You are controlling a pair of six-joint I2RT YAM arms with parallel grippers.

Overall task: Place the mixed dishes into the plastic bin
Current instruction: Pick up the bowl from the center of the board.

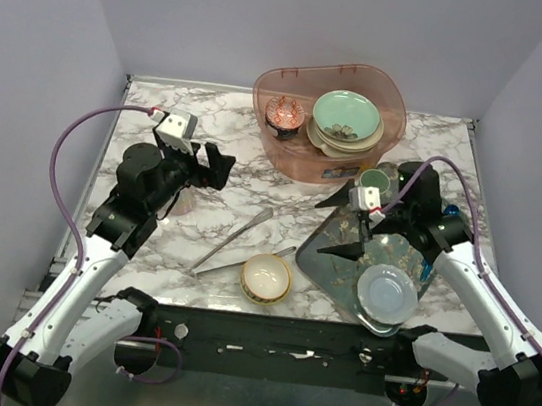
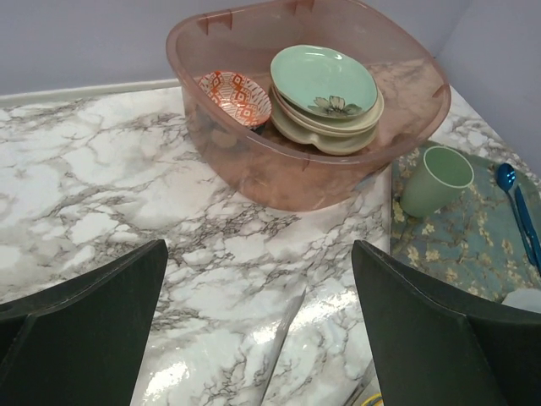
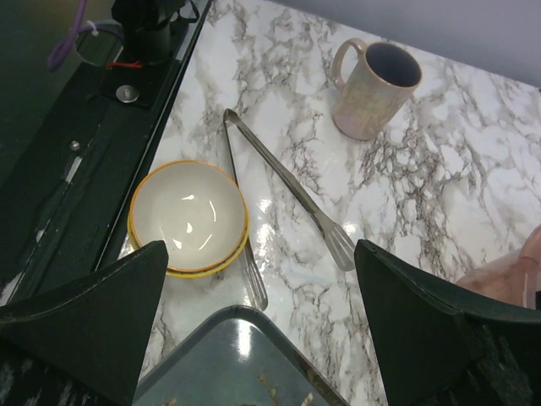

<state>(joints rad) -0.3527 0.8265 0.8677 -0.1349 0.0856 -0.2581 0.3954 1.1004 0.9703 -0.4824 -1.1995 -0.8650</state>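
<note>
Pink plastic bin (image 2: 279, 173) holds the green plate (image 2: 321, 80) and red bowl (image 2: 235, 95); your left end effector (image 2: 258, 249) and right end effector (image 3: 259, 247) both gape, empty.

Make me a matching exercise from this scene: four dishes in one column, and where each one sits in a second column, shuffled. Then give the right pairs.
Dishes
1. mint-green plate
2. green cup
3. yellow-rimmed bowl
4. pale mug

Places
A. on the marble, right beside the metal tongs
B. upright on the floral tray
C. on top of a stack inside the pink bin
D. standing alone on the marble, away from the other dishes

Pairs: 1-C, 2-B, 3-A, 4-D
</note>
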